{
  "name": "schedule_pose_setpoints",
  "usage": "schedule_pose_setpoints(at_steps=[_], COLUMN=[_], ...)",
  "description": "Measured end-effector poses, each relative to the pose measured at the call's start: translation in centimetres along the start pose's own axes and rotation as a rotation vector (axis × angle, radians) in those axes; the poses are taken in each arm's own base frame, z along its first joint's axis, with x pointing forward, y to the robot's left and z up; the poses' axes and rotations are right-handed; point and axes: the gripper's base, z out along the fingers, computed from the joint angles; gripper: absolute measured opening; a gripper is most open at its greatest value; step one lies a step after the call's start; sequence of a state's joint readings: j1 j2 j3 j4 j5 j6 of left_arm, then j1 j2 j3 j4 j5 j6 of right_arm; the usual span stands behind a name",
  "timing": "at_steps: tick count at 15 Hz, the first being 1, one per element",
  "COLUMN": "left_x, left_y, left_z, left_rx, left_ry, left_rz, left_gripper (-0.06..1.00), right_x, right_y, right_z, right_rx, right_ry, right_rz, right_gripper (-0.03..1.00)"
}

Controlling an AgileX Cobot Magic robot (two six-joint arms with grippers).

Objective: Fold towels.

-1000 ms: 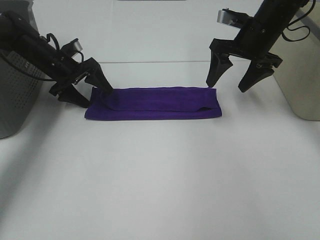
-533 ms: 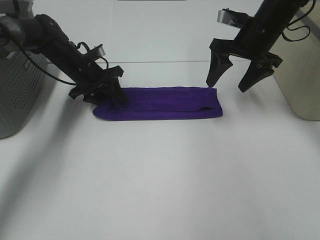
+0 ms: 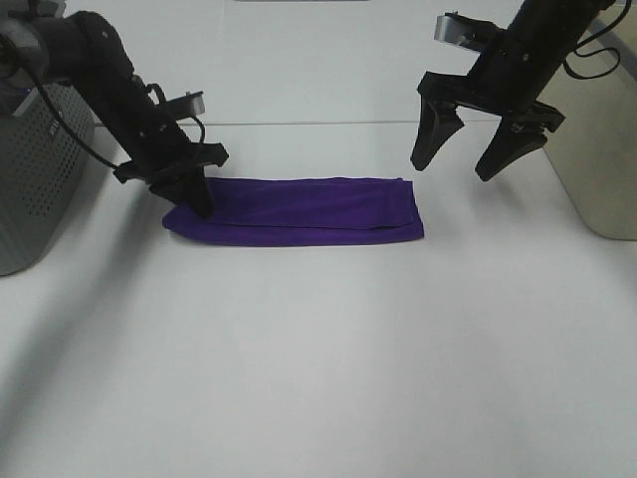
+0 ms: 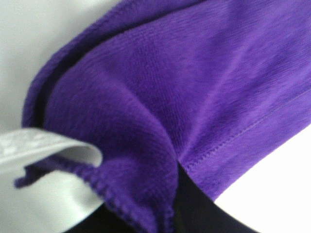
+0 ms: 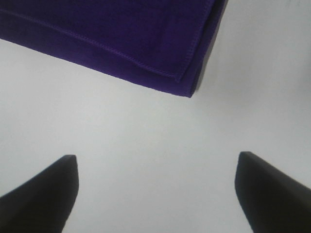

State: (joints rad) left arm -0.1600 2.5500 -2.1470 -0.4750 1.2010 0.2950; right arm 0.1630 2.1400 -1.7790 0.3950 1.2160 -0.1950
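Observation:
The deep purple towel (image 3: 309, 209) lies folded into a long narrow strip across the middle of the white table. My left gripper (image 3: 191, 194) is down at the strip's left end and shut on the cloth there. The left wrist view is filled with bunched purple fabric (image 4: 194, 73), with the white care tag (image 4: 43, 145) at its edge and one dark finger (image 4: 194, 213) under the fold. My right gripper (image 3: 451, 169) is open and empty, hovering just beyond the strip's right end. The right wrist view shows that folded corner (image 5: 112, 29) ahead of the spread fingertips (image 5: 63, 184).
A grey perforated bin (image 3: 30, 189) stands at the left edge, behind my left arm. A beige box (image 3: 602, 149) stands at the right edge, close to my right arm. The white table (image 3: 318, 349) stretches bare in front of the towel.
My left gripper has turned, come down on the towel's left end and closed on it. The whole strip has slid slightly left. My right gripper has not moved.

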Motion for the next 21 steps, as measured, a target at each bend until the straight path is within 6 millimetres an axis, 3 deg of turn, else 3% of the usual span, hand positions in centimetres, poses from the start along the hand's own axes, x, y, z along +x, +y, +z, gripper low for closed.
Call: schedule_pose_setpoints(at_steps=[2, 4, 8, 10, 14, 15, 18, 21], left_x=[-1.6, -2.7, -2.5, -2.2, -2.3, -2.5, -2.7, -2.7], left_y=[-1.5, -4.3, -11.8, -13.8, -15.9, -16.5, -19.1, -20.1], left_z=[-2.8, -3.9, -1.7, -0.5, 2.6, 2.9, 3.5, 3.4], left_rx=[-0.018, -0.014, 0.039, 0.065, 0.127, 0.154, 0.271, 0.348], left_ry=[-0.092, -0.149, -0.131, -0.118, -0.165, -0.207, -0.282, -0.286], left_rz=[0.051, 0.120, 0.258, 0.285, 0.279, 0.264, 0.219, 0.183], left_gripper=[0.02, 0.02, 0.02, 0.02, 0.05, 0.15, 0.65, 0.73], right_x=[0.0, 0.0, 0.3, 0.9, 1.9, 2.1, 2.9, 3.6], right_y=[0.0, 0.2, 1.2, 1.9, 3.2, 3.5, 4.3, 5.0], right_z=[0.0, 0.0, -2.9, -5.9, -9.2, -10.0, -12.1, -13.7], right_rx=[0.000, -0.018, -0.001, 0.053, 0.063, 0.063, 0.065, 0.067], right_ry=[0.000, -0.003, -0.066, -0.125, -0.200, -0.218, -0.268, -0.307], right_rz=[0.003, 0.022, 0.004, -0.033, -0.059, -0.057, -0.071, -0.085], right_gripper=[0.85, 0.85, 0.85, 0.85, 0.85, 0.85, 0.85, 0.85])
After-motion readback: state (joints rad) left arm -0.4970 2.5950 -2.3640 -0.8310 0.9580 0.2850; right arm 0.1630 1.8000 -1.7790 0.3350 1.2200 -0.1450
